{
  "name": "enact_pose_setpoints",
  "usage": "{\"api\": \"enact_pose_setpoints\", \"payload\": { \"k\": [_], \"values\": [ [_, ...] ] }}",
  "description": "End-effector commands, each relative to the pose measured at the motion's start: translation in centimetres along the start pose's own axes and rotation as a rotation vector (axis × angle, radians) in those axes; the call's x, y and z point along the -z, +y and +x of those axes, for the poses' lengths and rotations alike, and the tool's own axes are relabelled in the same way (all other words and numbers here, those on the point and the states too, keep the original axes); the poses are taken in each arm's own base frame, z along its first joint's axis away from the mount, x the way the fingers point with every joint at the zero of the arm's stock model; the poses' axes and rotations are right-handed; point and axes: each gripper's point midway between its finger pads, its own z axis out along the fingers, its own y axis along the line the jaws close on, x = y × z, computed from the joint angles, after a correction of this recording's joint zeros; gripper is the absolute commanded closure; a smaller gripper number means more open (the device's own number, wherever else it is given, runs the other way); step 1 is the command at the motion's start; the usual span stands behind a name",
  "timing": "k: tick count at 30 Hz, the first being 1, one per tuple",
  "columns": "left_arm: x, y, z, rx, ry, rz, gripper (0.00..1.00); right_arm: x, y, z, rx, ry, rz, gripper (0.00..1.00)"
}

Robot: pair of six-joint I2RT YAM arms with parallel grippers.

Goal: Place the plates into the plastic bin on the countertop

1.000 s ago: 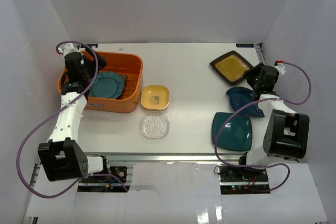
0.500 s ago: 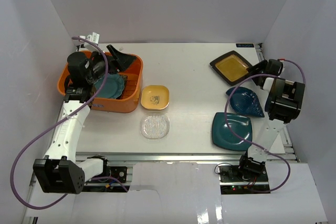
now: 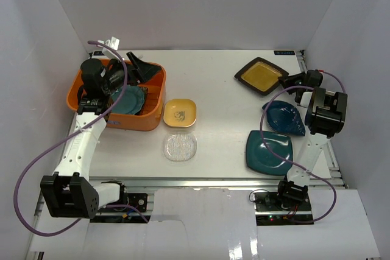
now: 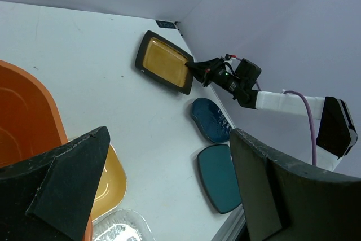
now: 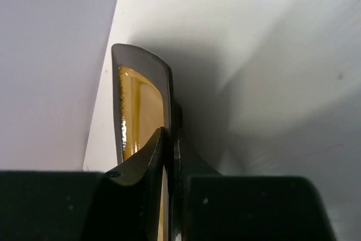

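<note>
The black-rimmed amber plate (image 3: 262, 76) lies at the back right of the countertop (image 3: 225, 120), and my right gripper (image 3: 287, 81) is shut on its near right rim. In the right wrist view that plate (image 5: 141, 100) stands edge-on between the pinched fingers (image 5: 148, 165). My left gripper (image 3: 137, 68) hangs open and empty above the orange plastic bin (image 3: 157, 103), which holds a scalloped teal plate (image 3: 126, 100). A small yellow plate (image 3: 180, 113) and a clear glass plate (image 3: 180, 147) lie right of the bin.
A dark blue dish (image 3: 285, 118) and a square dark teal plate (image 3: 269, 152) lie near the right arm's base. White walls close in the back and both sides. The metal rail (image 3: 207, 181) runs along the front edge.
My right gripper has closed on the amber plate's rim, and the plate has shifted slightly left. The left gripper rose higher above the bin and stayed open.
</note>
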Motion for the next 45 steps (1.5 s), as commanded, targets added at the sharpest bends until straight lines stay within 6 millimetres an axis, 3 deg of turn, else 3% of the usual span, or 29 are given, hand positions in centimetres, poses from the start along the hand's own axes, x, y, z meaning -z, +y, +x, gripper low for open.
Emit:
{"api": "enact_pose_setpoints", "payload": {
  "k": [1,3,4,6,7,9,10,12,14,15,16,20,23,25,26,29,31,33,37,39,42,44,45],
  "values": [
    [0.1,-0.3,-0.1,-0.005,-0.002,0.028,0.02,1.7,5.4,-1.4,-0.003,-0.046,-0.193,0.92],
    [0.0,-0.2,0.0,0.001,0.002,0.029,0.02,3.4,9.2,-2.3,0.0,-0.066,-0.296,0.92],
    [0.0,-0.2,0.0,0.005,0.005,0.035,0.02,5.3,12.2,-3.0,-0.005,-0.088,-0.391,0.92],
    [0.0,-0.4,0.0,0.005,0.009,0.047,0.02,7.3,15.3,-3.3,-0.009,-0.096,-0.492,0.92],
    [0.0,-0.8,0.1,0.01,0.02,0.067,0.02,9.6,18.2,-3.7,-0.001,-0.102,-0.581,0.92],
    [-0.1,-1.0,0.4,0.02,0.039,0.092,0.02,11.6,20.1,-2.9,0.008,-0.094,-0.636,0.92],
    [-0.2,-1.4,0.5,0.025,0.051,0.116,0.02,14.0,22.3,-2.8,0.04,-0.1,-0.697,0.92],
    [-0.4,-1.4,0.7,0.032,0.069,0.131,0.02,15.5,23.0,-0.9,0.049,-0.065,-0.719,0.92],
    [-0.6,-2.1,1.1,0.022,0.091,0.162,0.02,18.4,24.8,0.8,0.091,-0.036,-0.781,0.92],
    [-0.7,-2.4,1.4,0.022,0.104,0.176,0.02,18.7,24.3,2.5,0.088,0.0,-0.777,0.92],
    [-1.2,-2.9,2.1,0.029,0.134,0.195,0.02,20.4,25.2,3.5,0.11,0.017,-0.811,0.92],
    [-2.3,-4.1,4.6,0.024,0.224,0.224,0.02,23.6,26.0,8.3,0.139,0.126,-0.873,0.92],
    [-2.9,-3.7,5.2,-0.019,0.251,0.166,0.02,25.7,27.0,13.1,0.169,0.243,-0.931,0.92],
    [-3.3,-3.2,5.5,-0.054,0.265,0.122,0.02,26.7,26.8,14.6,0.176,0.282,-0.946,0.92],
    [-3.4,-3.2,5.6,-0.063,0.272,0.121,0.02,27.5,27.3,16.9,0.178,0.338,-0.973,0.92],
    [-3.3,-3.0,7.2,-0.068,0.33,0.119,0.02,28.8,27.3,19.7,0.174,0.412,-0.997,0.92],
    [-2.9,-2.5,9.4,-0.049,0.392,0.108,0.02,29.2,27.2,20.9,0.168,0.455,-1.0,0.92],
    [-2.1,-2.5,12.1,-0.011,0.457,0.131,0.02,29.4,27.0,21.6,0.163,0.479,-0.997,0.92],
    [-1.3,-2.5,14.9,0.032,0.508,0.135,0.02,28.9,26.1,22.9,0.193,0.509,-0.951,0.92],
    [-1.6,-2.8,15.2,0.045,0.51,0.155,0.09,28.8,26.1,23.4,0.2,0.519,-0.94,0.92],
    [-2.2,-3.7,15.1,0.058,0.501,0.183,0.37,28.5,25.9,24.1,0.207,0.529,-0.927,0.92],
    [-2.7,-4.3,15.0,0.069,0.497,0.205,0.41,28.3,25.5,24.7,0.207,0.54,-0.919,0.92],
    [-2.8,-4.6,15.2,0.072,0.505,0.217,0.61,28.1,25.3,24.8,0.203,0.541,-0.91,0.92]
  ]
}}
